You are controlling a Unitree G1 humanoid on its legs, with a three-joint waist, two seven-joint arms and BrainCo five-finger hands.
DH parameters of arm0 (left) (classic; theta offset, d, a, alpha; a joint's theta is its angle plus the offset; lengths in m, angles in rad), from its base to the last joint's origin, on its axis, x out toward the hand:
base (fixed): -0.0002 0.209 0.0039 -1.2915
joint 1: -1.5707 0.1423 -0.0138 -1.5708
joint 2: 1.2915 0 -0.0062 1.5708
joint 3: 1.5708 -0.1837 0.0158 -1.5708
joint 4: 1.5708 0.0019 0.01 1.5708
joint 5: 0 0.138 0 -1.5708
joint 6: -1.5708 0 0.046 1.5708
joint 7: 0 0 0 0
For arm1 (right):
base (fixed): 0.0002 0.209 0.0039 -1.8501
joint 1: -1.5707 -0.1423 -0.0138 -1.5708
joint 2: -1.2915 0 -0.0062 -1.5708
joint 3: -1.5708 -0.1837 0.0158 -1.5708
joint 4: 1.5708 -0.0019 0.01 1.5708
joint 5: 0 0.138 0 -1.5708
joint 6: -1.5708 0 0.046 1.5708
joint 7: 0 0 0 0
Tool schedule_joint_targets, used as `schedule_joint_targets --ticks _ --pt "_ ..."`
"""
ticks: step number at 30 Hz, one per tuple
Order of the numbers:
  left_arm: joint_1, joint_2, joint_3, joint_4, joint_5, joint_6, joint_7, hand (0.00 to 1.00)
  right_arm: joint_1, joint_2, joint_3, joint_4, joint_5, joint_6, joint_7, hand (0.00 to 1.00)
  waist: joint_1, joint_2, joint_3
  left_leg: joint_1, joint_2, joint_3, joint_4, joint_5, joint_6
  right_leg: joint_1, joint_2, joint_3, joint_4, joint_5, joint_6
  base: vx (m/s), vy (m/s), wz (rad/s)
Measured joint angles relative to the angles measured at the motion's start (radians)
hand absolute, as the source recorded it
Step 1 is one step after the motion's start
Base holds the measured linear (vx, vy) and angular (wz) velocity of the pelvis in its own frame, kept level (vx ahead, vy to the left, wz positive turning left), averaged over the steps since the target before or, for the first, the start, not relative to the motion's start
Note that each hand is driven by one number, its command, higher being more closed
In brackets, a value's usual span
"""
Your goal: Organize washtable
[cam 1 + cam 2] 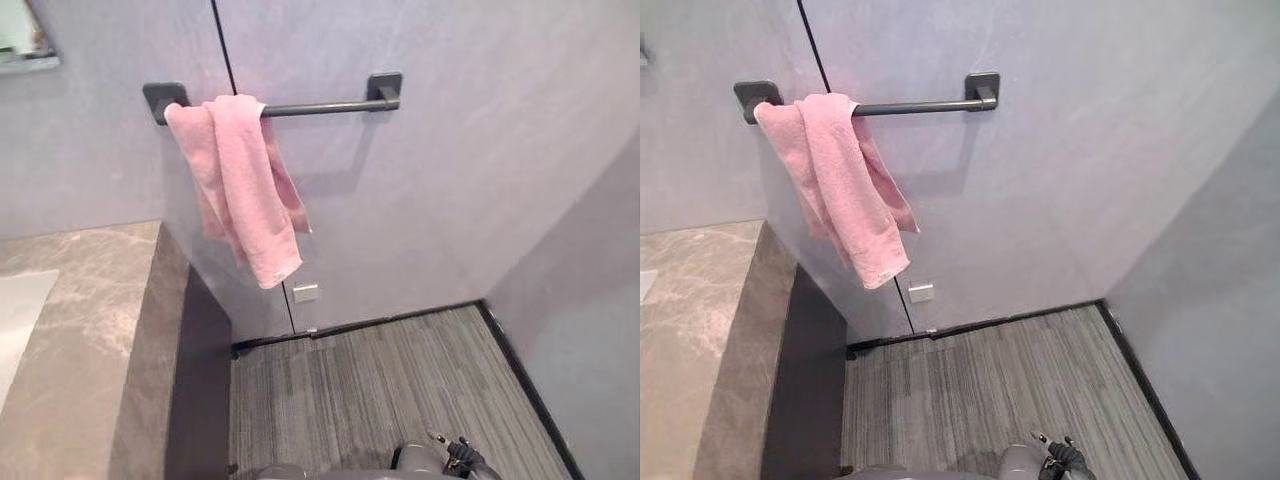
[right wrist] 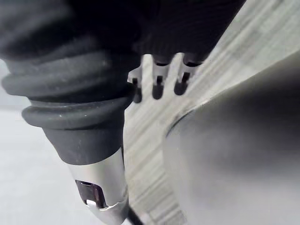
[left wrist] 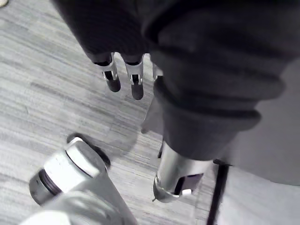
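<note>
Two hands hang low over a grey striped floor (image 1: 380,380): the left hand (image 3: 136,82) and the right hand (image 2: 159,82), fingers straight and loose, holding nothing. Farther off, at left, lies a beige marble washtable top (image 1: 90,330). Farthest, on the wall, a soft pink cloth towel (image 1: 240,190) drapes bunched over the left end of a dark metal bar (image 1: 320,106), its long axis hanging down and slanting slightly right. It is probably light and limp, best pinched near the fold at the bar

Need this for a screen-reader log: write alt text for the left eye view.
A pink towel hangs bunched over the left end of a dark wall rail. Below left stands a grey marble washtable; striped grey floor lies to its right.
</note>
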Motion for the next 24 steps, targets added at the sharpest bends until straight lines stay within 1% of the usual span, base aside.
schedule_joint_targets --ticks 1,2,3,5,6,7,8,9,10,11,12,13,14,15,16,17,18,19,20,21,23,24 --pt "-0.014 -0.020 0.010 0.000 0.002 -0.002 -0.001 0.00 -0.001 -0.010 0.000 0.001 -0.004 -0.001 -0.001 0.00 0.009 0.031 -0.006 0.006 0.029 -0.016 -0.003 -0.011 -0.014 0.008 0.017 -0.018 0.022 -0.020 -0.017 0.24 -0.408 0.78" --pt "-0.019 -0.046 0.036 -0.017 0.018 -0.010 -0.013 0.00 -0.006 -0.026 0.009 -0.003 -0.010 -0.001 -0.001 0.00 0.015 0.046 -0.017 0.000 0.044 -0.025 0.003 -0.008 -0.018 0.005 0.036 -0.025 0.051 -0.071 -0.014 0.26 -0.422 0.50" --pt "-0.026 -0.065 0.043 -0.035 0.031 -0.021 -0.013 0.00 -0.008 -0.029 0.036 -0.013 -0.011 -0.004 -0.001 0.00 0.005 0.054 -0.021 -0.001 0.049 -0.043 0.010 -0.002 -0.027 -0.005 0.030 -0.054 0.111 -0.122 -0.024 0.19 -0.298 0.52" --pt "-0.051 -0.077 0.043 -0.045 0.039 -0.028 -0.013 0.00 0.003 -0.037 0.070 -0.035 -0.013 -0.002 -0.001 0.00 -0.002 0.062 -0.025 -0.009 0.057 -0.076 0.027 0.008 -0.041 0.017 0.014 -0.112 0.153 -0.166 -0.040 0.20 -0.238 0.78" --pt "-0.055 -0.083 0.045 -0.049 0.039 -0.031 -0.014 0.00 0.005 -0.040 0.077 -0.037 -0.015 -0.001 -0.001 0.00 -0.004 0.066 -0.029 -0.017 0.063 -0.088 0.042 0.008 -0.042 0.029 0.014 -0.134 0.152 -0.173 -0.045 0.21 -0.165 0.99" --pt "-0.063 -0.099 0.063 -0.056 0.038 -0.035 -0.015 0.00 0.010 -0.042 0.087 -0.037 -0.018 0.000 0.000 0.00 -0.010 0.066 -0.032 -0.046 0.069 -0.115 0.081 0.010 -0.046 0.057 0.014 -0.184 0.136 -0.178 -0.051 0.19 -0.140 0.99" --pt "-0.067 -0.108 0.078 -0.069 0.034 -0.037 -0.014 0.00 0.008 -0.036 0.090 -0.037 -0.018 -0.001 -0.001 0.00 -0.015 0.062 -0.038 -0.096 0.072 -0.118 0.136 0.022 -0.068 0.082 0.015 -0.228 0.102 -0.173 -0.058 0.18 -0.134 0.99" --pt "-0.070 -0.112 0.080 -0.071 0.034 -0.036 -0.014 0.00 0.008 -0.034 0.091 -0.037 -0.018 -0.001 -0.001 0.00 -0.018 0.060 -0.039 -0.122 0.075 -0.115 0.164 0.031 -0.084 0.099 0.018 -0.246 0.083 -0.166 -0.066 0.19 -0.114 0.99" --pt "-0.077 -0.116 0.081 -0.077 0.032 -0.036 -0.014 0.00 0.006 -0.031 0.092 -0.037 -0.016 -0.001 -0.002 0.00 -0.017 0.056 -0.041 -0.161 0.083 -0.107 0.219 0.049 -0.122 0.138 0.027 -0.280 0.034 -0.146 -0.081 0.20 -0.055 1.00" --pt "-0.079 -0.103 0.081 -0.077 0.027 -0.037 -0.014 0.00 0.008 -0.018 0.092 -0.037 -0.014 0.000 -0.005 0.00 -0.013 0.031 -0.039 -0.208 0.076 -0.082 0.289 0.071 -0.165 0.186 0.020 -0.293 -0.022 -0.131 -0.088 0.18 -0.028 0.92" --pt "-0.078 -0.097 0.081 -0.077 0.014 -0.040 -0.014 0.00 0.006 -0.011 0.092 -0.037 -0.009 0.000 -0.007 0.00 -0.007 0.016 -0.038 -0.223 0.081 -0.054 0.304 0.053 -0.160 0.205 0.015 -0.294 -0.046 -0.128 -0.088 0.13 -0.008 0.70" --pt "-0.080 -0.087 0.081 -0.086 0.001 -0.043 -0.013 0.00 -0.006 0.002 0.091 -0.038 0.002 -0.003 -0.014 0.00 0.005 -0.004 -0.042 -0.240 0.075 0.024 0.240 0.021 -0.133 0.230 0.005 -0.308 -0.072 -0.120 -0.086 0.10 -0.008 0.47" --pt "-0.082 -0.087 0.069 -0.083 -0.014 -0.043 -0.013 0.00 -0.014 0.000 0.087 -0.038 0.022 -0.008 -0.021 0.00 0.007 0.001 -0.050 -0.243 0.056 0.057 0.091 0.108 -0.077 0.234 0.006 -0.322 -0.076 -0.111 -0.078 0.10 0.015 0.40" --pt "-0.082 -0.090 0.060 -0.080 -0.022 -0.043 -0.012 0.00 -0.023 -0.005 0.086 -0.037 0.030 -0.009 -0.022 0.00 0.008 0.006 -0.052 -0.240 0.053 0.069 0.061 0.122 -0.063 0.232 0.016 -0.320 -0.081 -0.109 -0.074 0.08 0.035 0.26" --pt "-0.080 -0.072 0.045 -0.076 -0.037 -0.045 -0.010 0.00 -0.033 0.008 0.094 -0.039 0.042 -0.010 -0.021 0.00 0.014 -0.014 -0.066 -0.223 0.039 0.075 0.021 0.146 -0.062 0.235 0.009 -0.309 -0.111 -0.097 -0.067 0.08 0.061 0.13" --pt "-0.082 -0.043 0.011 -0.076 -0.043 -0.045 -0.007 0.00 -0.042 0.027 0.095 -0.040 0.041 -0.017 -0.020 0.00 0.010 -0.029 -0.073 -0.221 0.029 0.073 -0.012 0.161 -0.056 0.237 0.008 -0.281 -0.145 -0.083 -0.068 0.06 0.050 0.10" --pt "-0.082 -0.028 -0.005 -0.076 -0.044 -0.044 -0.005 0.00 -0.042 0.035 0.093 -0.038 0.041 -0.023 -0.020 0.00 0.009 -0.034 -0.076 -0.220 0.026 0.073 -0.026 0.165 -0.055 0.240 0.008 -0.269 -0.163 -0.079 -0.073 0.06 0.063 0.07" --pt "-0.084 -0.007 -0.023 -0.083 -0.044 -0.044 -0.005 0.00 -0.036 0.041 0.092 -0.031 0.041 -0.026 -0.021 0.00 0.008 -0.053 -0.088 -0.213 0.019 0.072 -0.048 0.177 -0.055 0.245 0.006 -0.256 -0.186 -0.070 -0.069 0.04 0.035 0.03" --pt "-0.083 0.012 -0.040 -0.125 -0.044 -0.042 -0.002 0.00 -0.029 0.040 0.092 -0.027 0.040 -0.026 -0.022 0.00 0.007 -0.060 -0.093 -0.200 0.018 0.073 -0.078 0.191 -0.053 0.249 0.006 -0.248 -0.199 -0.064 -0.068 0.00 0.000 0.00" --pt "-0.082 0.022 -0.057 -0.191 -0.045 -0.043 -0.001 0.00 -0.019 0.034 0.092 -0.026 0.039 -0.027 -0.022 0.00 0.005 -0.062 -0.094 -0.189 0.017 0.074 -0.107 0.207 -0.054 0.248 0.006 -0.236 -0.206 -0.064 -0.068 0.00 0.000 0.00" --pt "-0.080 0.040 -0.075 -0.269 -0.053 -0.043 -0.010 0.00 -0.012 0.025 0.096 -0.025 0.034 -0.027 -0.022 0.00 -0.003 -0.057 -0.092 -0.182 0.019 0.077 -0.131 0.223 -0.054 0.244 0.007 -0.228 -0.210 -0.064 -0.068 -0.04 -0.017 -0.07" --pt "-0.076 0.070 -0.083 -0.343 -0.057 -0.046 -0.028 0.00 -0.008 0.014 0.113 -0.024 0.019 -0.026 -0.021 0.00 -0.019 -0.048 -0.091 -0.175 0.024 0.082 -0.155 0.237 -0.057 0.239 0.011 -0.218 -0.215 -0.061 -0.063 -0.07 -0.031 -0.16"
